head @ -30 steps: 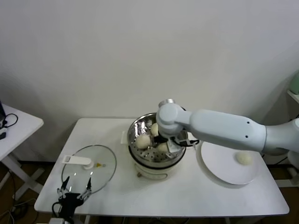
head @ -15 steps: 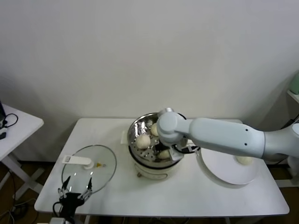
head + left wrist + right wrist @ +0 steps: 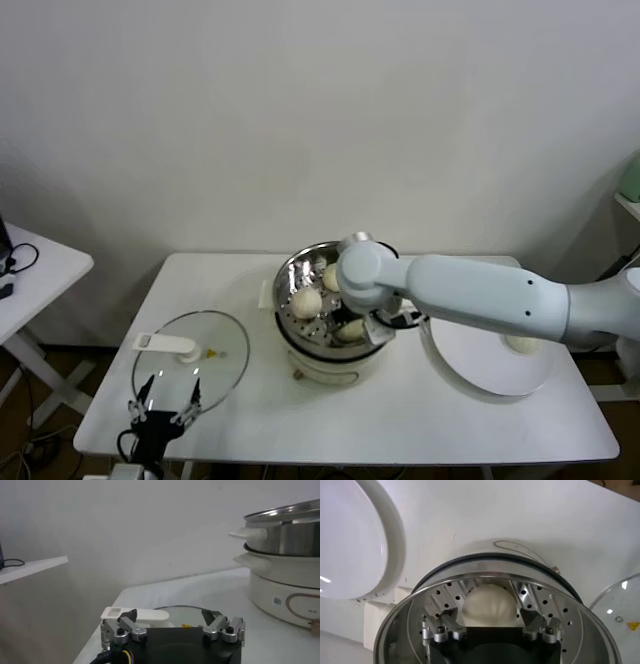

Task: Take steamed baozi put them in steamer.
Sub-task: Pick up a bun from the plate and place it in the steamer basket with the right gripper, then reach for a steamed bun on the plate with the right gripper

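The steamer stands mid-table on its cream pot base. Three baozi lie in it: one on the left, one at the back, one at the front. My right gripper reaches down inside the basket, open, its fingers either side of the front baozi, which rests on the perforated floor. A gap shows at each finger. A fourth baozi lies on the white plate. My left gripper is open and empty, parked at the table's front left.
The glass lid with its white handle lies flat left of the steamer, just beyond the left gripper. The plate sits right of the steamer, close to it. A second white table stands at far left.
My right gripper has sunk lower into the steamer with the front baozi, which now rests on the floor. The left arm and the other baozi have not moved.
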Available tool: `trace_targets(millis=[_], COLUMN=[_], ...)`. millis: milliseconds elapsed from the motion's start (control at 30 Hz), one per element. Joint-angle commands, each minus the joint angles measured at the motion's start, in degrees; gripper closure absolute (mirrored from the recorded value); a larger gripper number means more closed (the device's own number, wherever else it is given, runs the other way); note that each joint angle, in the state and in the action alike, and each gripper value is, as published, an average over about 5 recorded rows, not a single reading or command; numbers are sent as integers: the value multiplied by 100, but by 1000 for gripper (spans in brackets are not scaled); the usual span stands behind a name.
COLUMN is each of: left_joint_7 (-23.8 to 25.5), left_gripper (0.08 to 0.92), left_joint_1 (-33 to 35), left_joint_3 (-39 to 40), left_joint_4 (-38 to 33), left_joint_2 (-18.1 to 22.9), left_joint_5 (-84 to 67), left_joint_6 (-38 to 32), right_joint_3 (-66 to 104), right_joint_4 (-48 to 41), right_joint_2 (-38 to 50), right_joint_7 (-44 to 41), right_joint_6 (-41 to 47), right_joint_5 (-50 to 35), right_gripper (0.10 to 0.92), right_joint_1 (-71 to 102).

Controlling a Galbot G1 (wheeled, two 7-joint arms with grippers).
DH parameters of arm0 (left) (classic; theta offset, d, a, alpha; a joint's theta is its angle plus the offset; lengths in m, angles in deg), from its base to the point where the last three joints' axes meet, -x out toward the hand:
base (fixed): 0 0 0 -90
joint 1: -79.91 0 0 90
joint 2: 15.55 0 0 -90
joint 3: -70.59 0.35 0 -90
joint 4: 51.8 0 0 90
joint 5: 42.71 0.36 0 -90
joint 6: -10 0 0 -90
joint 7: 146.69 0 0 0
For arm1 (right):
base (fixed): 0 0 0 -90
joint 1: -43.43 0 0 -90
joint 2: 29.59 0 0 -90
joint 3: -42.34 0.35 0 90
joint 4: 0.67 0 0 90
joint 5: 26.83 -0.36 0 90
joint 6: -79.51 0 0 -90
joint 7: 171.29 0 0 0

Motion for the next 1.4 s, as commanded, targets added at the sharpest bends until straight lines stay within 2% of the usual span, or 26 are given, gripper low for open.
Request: trace_targets(millis=[33,267,500,600,767,933,1167,1400], left_joint_7=[1,-1,-2,-4,-4,-3,1,4], left_gripper=[177,177,177,177,177,177,177,177], left_joint_1=[-8,15,27,17,-47,-119,-216,-252], left_joint_3=[0,-9,-16,11,78,159,289,377], left_joint_4=[-9,-33,-62,-56,-15,-7,29,42], left_joint_2=[6,-21,-62,-73,-87,-94,-151,-148], left_joint_5=[9,35,56,76,86,78,78,112], left_joint_6=[0,6,19,30,35,57,85,87], right_joint_3=[104,343,559,286,-171,-37,102,1982], right_joint_4=[34,101,87,87,-278,-702,-1412,-2160], right_joint_2=[3,95,681,1209,2207,2939,3830,4072], right_joint_7=[-24,-158,-259,-229,-175,32,459,696], right_joint_6=[-115,-161,219,949,2725,3434,3915,3715], right_joint_5=[-18,-389,-1289,-1957,-3781,-4570,-4498,-3406], right_gripper=[203,203,203,203,203,203,203,203], right_joint_1=[-78,-358,-865,-1321,-1867,-1719,-887,1341])
